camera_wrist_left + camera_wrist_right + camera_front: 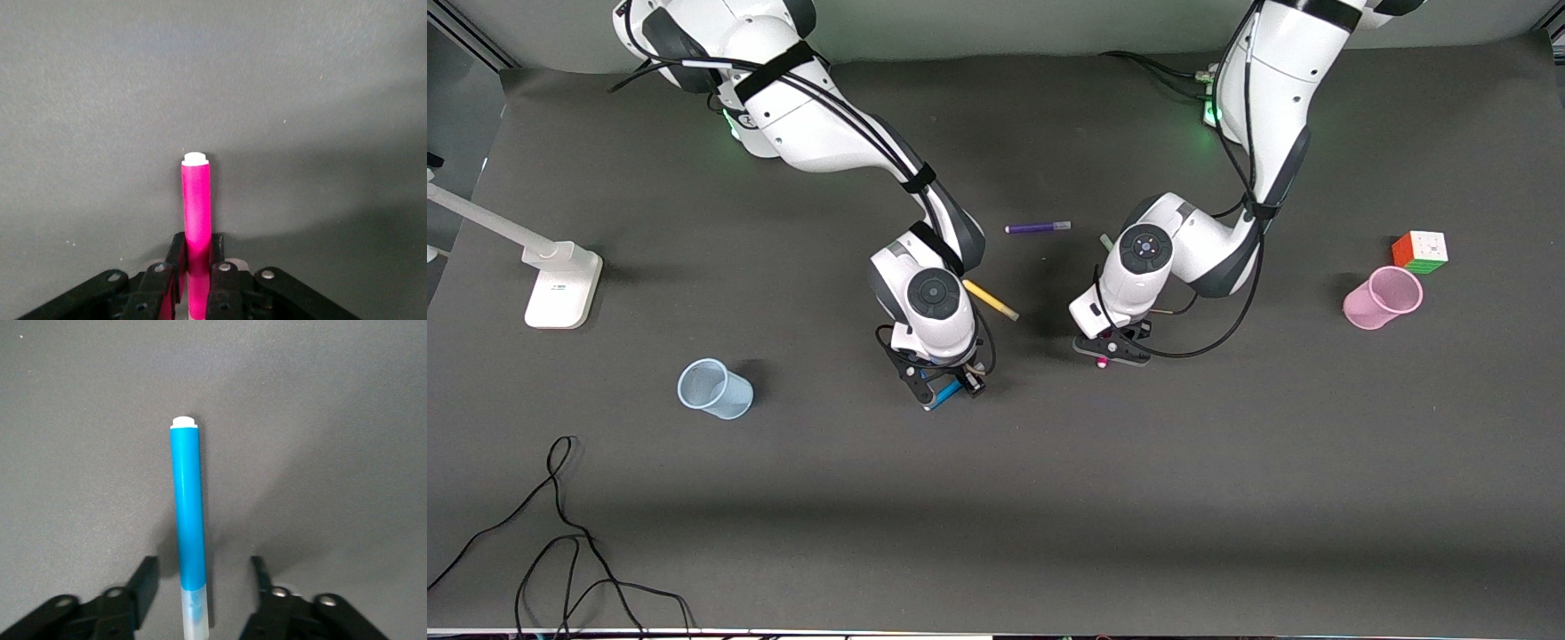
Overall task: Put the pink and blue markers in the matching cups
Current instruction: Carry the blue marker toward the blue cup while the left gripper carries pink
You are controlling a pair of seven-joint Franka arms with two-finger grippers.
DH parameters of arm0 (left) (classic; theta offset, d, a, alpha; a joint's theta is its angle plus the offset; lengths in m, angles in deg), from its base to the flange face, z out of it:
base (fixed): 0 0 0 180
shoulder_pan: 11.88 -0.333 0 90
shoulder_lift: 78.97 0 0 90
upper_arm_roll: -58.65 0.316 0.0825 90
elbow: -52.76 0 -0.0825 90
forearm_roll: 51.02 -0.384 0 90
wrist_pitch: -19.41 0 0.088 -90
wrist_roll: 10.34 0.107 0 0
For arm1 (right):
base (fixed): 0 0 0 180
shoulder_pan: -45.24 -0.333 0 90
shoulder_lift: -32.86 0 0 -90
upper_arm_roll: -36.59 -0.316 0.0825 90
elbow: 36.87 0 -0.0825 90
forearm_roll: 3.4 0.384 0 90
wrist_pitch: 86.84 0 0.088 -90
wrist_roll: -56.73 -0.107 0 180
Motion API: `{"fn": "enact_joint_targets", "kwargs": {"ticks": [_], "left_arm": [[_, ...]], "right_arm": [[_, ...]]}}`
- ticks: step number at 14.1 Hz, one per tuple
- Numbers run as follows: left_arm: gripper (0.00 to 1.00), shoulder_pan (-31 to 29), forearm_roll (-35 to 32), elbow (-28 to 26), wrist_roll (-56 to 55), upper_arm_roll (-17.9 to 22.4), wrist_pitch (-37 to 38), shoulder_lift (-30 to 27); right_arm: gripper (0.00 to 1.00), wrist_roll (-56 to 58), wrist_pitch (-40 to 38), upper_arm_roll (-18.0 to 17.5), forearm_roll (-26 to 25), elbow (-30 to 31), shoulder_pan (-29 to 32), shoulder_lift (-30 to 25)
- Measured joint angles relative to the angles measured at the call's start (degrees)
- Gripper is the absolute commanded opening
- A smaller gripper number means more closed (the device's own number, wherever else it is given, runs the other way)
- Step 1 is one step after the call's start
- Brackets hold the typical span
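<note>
The left gripper (198,273) is clamping the pink marker (196,207) between its fingers on the table (1049,498). The right gripper (203,583) is straddling the blue marker (187,520), jaws apart, not touching it.

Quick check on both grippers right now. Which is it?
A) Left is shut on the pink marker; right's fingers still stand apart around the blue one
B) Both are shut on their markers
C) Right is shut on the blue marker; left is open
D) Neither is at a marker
A: the left gripper pinches the pink marker, while the right gripper shows gaps on both sides of the blue marker.
</note>
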Motion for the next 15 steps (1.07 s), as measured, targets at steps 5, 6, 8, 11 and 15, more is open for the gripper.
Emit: {"fn": "enact_joint_targets", "kwargs": {"ticks": [5, 6, 8, 11, 15], "left_arm": [[0.00, -3.9, 0.0, 3.1, 6.9, 0.6, 16.7, -9.1], [0.00, -5.2, 0.1, 3.3, 9.8, 0.6, 21.2, -12.2], [0.00, -8.0, 1.8, 3.4, 16.0, 0.7, 29.7, -18.2], [0.00, -12.0, 3.6, 3.2, 27.4, 1.1, 40.0, -25.5], [0.00, -20.8, 3.9, 2.6, 47.3, 1.5, 46.6, -31.3]], "right_arm": [[0.20, 0.1, 0.0, 0.0, 0.0, 0.0, 0.0, 0.0], [0.17, 0.1, 0.0, 0.0, 0.0, 0.0, 0.0, 0.0], [0.14, 0.2, 0.0, 0.0, -0.1, 0.0, 0.0, 0.0], [0.14, 0.5, 0.0, 0.0, -0.1, -0.2, 0.0, 0.0], [0.14, 5.0, -4.5, 0.2, -0.1, -2.0, 0.5, -1.7]]}}
